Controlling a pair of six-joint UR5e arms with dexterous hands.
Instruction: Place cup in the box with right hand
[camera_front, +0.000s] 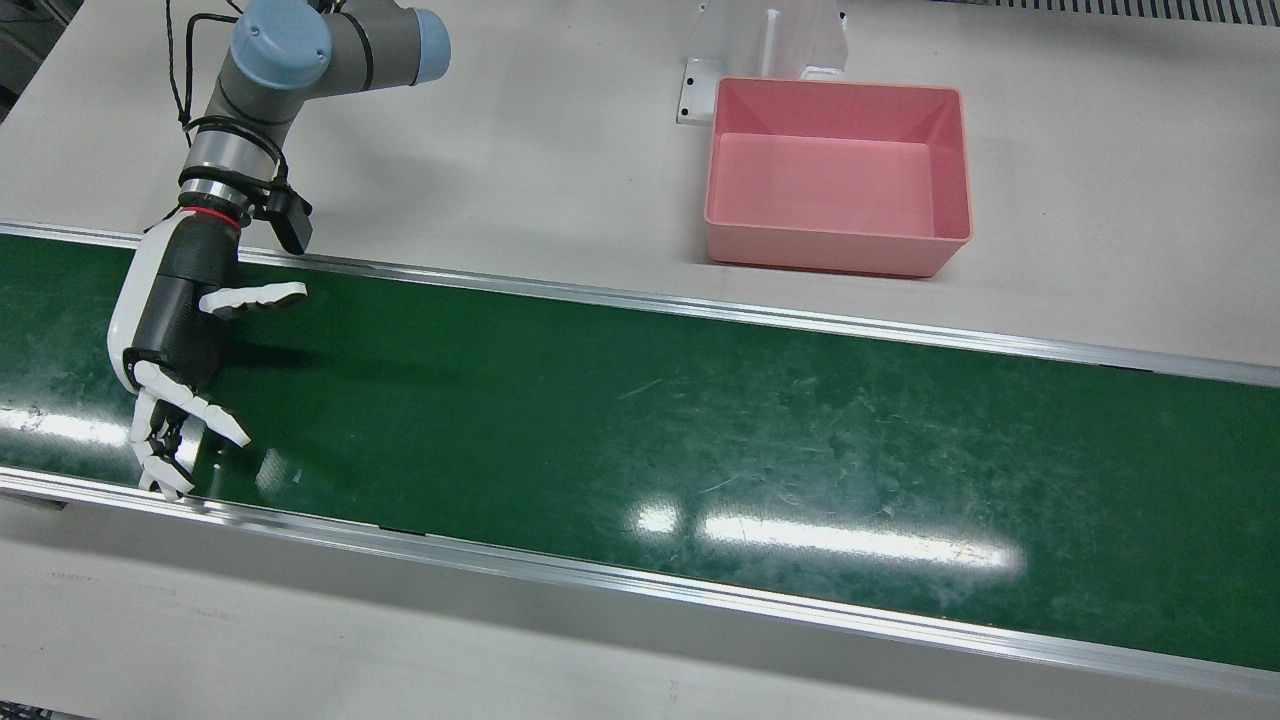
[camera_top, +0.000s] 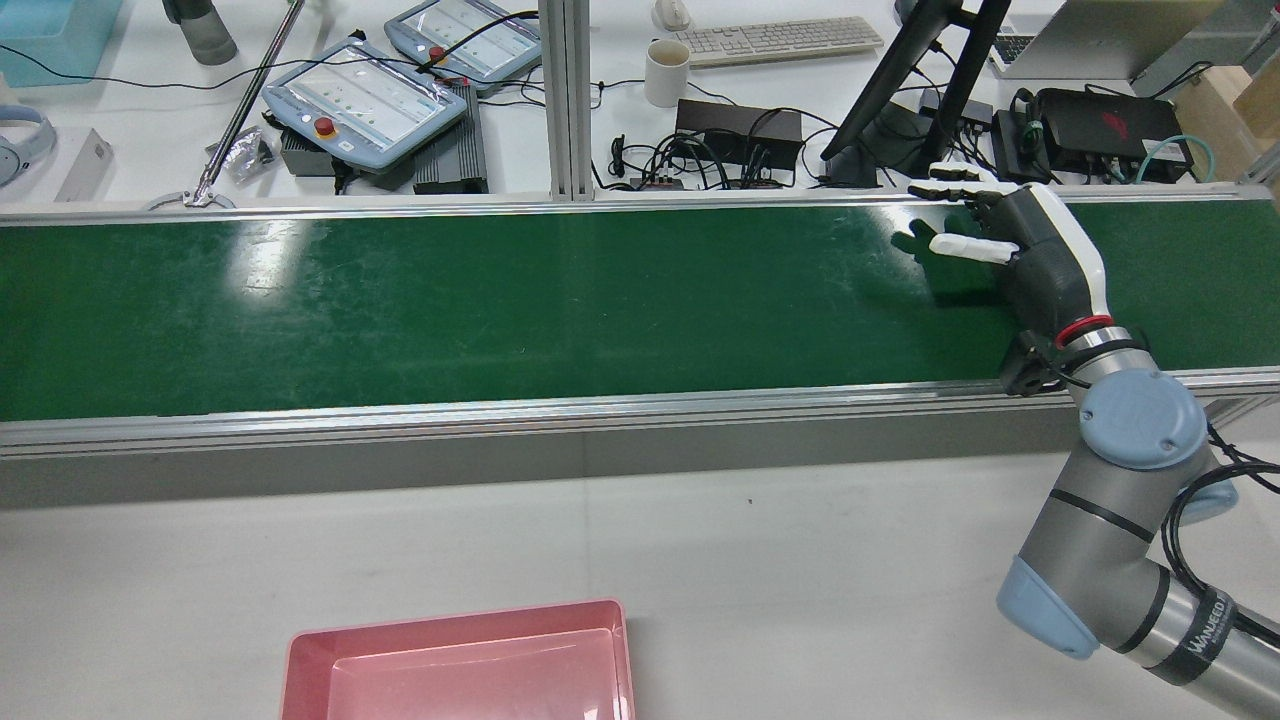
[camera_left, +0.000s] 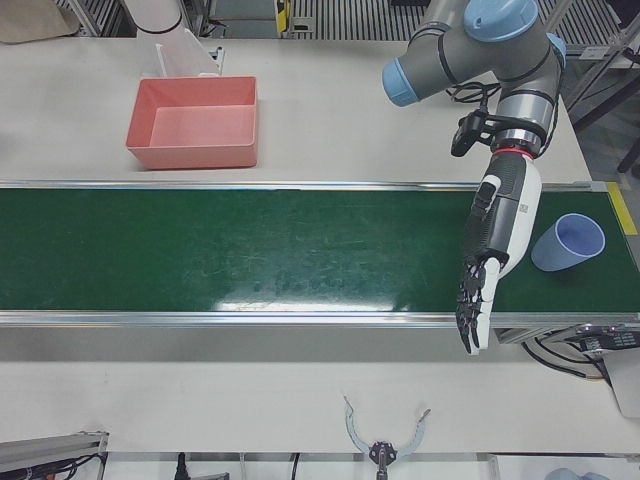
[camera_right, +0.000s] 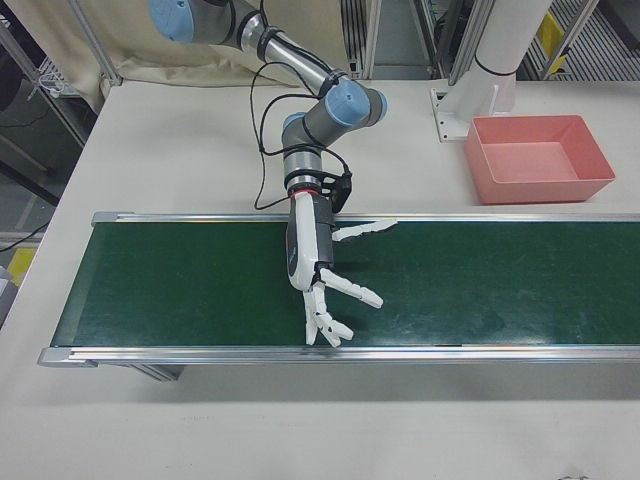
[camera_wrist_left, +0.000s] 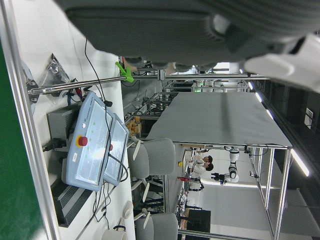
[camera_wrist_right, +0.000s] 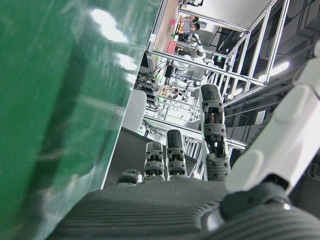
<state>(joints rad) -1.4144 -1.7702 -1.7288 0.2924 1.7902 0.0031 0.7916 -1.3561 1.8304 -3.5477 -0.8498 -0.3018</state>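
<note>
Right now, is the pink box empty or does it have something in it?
Empty. The pink box shows only its bare bottom, and the blue cup stands upright on the green belt, beside the robot hand.

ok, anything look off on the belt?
Only the light blue plastic cup, near the end of the green conveyor belt beside the open left hand. It seems to lean as if tipped, though that is the camera angle. The pink plastic box sits empty, nothing spilled.
</note>
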